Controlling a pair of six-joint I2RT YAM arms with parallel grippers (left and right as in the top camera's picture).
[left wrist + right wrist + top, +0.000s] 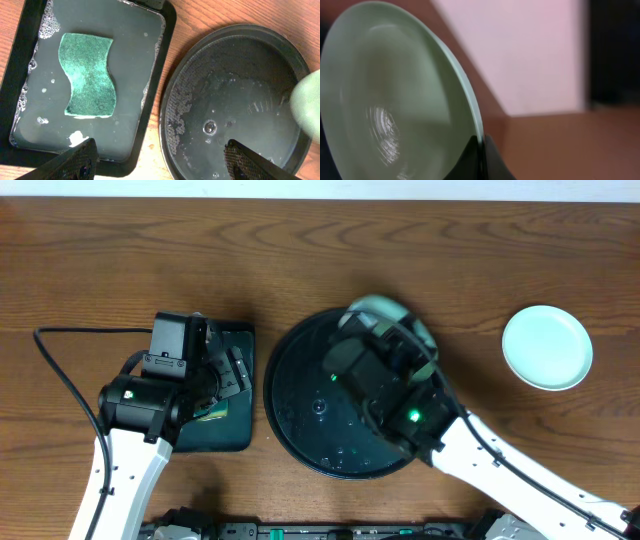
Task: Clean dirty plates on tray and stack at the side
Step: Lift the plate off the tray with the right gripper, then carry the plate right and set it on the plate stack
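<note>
The round black tray [290, 395] sits wet at the table's centre, with no plate lying flat in it. My right gripper [392, 338] is shut on the rim of a pale mint-green plate [384, 307] and holds it tilted over the tray's far right edge. In the right wrist view the jaws [481, 156] pinch the plate's rim [395, 100]. Another pale plate [546, 347] lies on the bare wood at the right. My left gripper [160, 167] is open and empty, hovering between the sponge tray and the black tray [235, 95]. A third plate is not in view.
A rectangular dark tray [235, 435] with soapy water [135, 60] holds a green sponge [87, 75], left of the round tray. A black cable [60, 370] loops over the left tabletop. A rack edge [300, 530] runs along the front.
</note>
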